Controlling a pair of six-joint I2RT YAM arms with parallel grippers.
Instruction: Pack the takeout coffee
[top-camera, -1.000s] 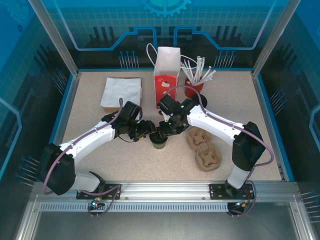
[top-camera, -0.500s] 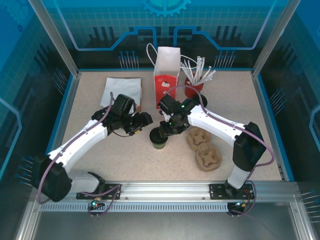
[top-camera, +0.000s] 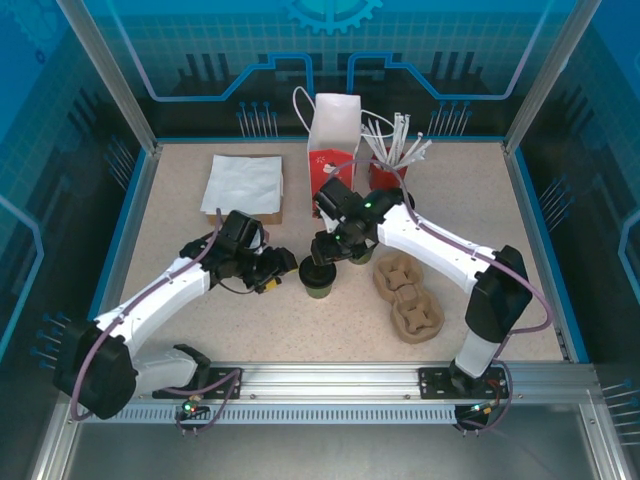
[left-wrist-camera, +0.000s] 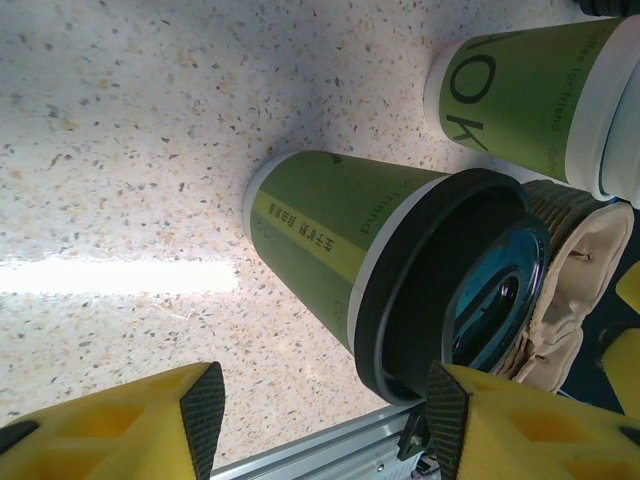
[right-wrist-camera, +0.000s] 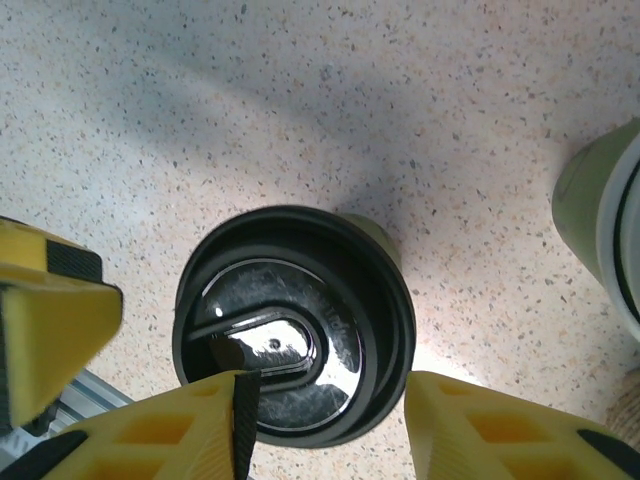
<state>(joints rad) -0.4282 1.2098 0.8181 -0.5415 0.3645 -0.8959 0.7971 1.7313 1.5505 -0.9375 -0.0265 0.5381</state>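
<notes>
The takeout coffee (top-camera: 318, 279) is a small cup with a green lower band, a white upper band and a black lid. It stands upright at mid-table. In the left wrist view the takeout coffee (left-wrist-camera: 400, 270) lies just beyond my left gripper (left-wrist-camera: 325, 420), which is open and empty, its right pad close to the lid. My left gripper (top-camera: 281, 270) is just left of the cup. The right gripper (top-camera: 325, 250) hovers over the cup's far side. From the right wrist, the lid (right-wrist-camera: 290, 320) is straight below my open right gripper (right-wrist-camera: 330, 420).
A red paper bag (top-camera: 333, 150) stands open behind the cup. A brown pulp carrier (top-camera: 405, 295) lies to the right. More like cups (left-wrist-camera: 540, 90) stand by the carrier. White napkins (top-camera: 243, 185) lie far left, and a red holder of straws (top-camera: 390, 165) is beside the bag.
My right gripper has opened wider and drawn slightly back from the cup. The left gripper shifted a little but stayed beside the cup's left side.
</notes>
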